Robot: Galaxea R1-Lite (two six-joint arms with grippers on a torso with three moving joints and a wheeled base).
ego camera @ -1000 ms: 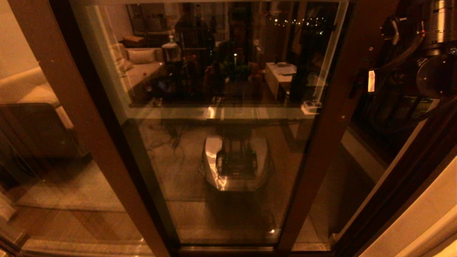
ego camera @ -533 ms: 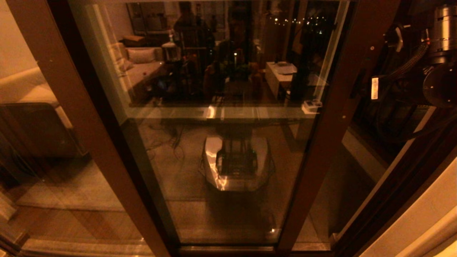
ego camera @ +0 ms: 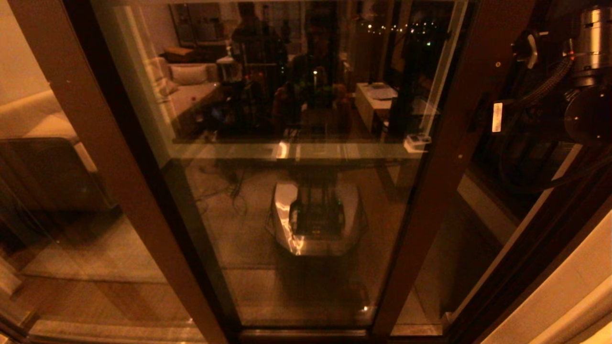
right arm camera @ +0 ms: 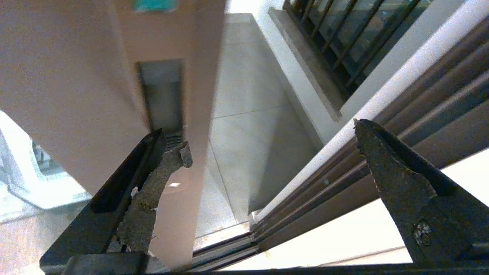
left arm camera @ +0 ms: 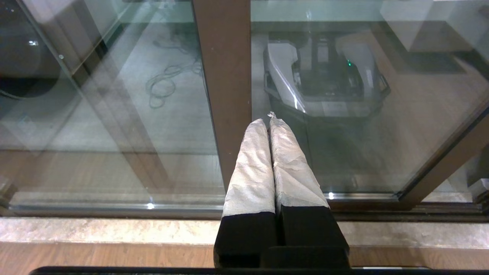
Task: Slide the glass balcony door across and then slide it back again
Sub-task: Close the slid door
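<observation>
Since a second ago, the glass balcony door (ego camera: pixel 306 157) has stayed practically where it was and my right arm has shifted beside its stile. It stands in the middle of the head view, with a gap to the outer frame (right arm camera: pixel 344 183) on the right. My right gripper (right arm camera: pixel 267 152) has its fingers spread wide, one finger (right arm camera: pixel 168 156) pressed at the recessed handle slot (right arm camera: pixel 162 95), I judge to push the door sideways. My left gripper (left arm camera: pixel 270 126) waits pressed together, low before the glass.

Dim amber head view, glare and reflections on the glass balcony door (ego camera: pixel 296 167), blurred near stile, bowed edges.
</observation>
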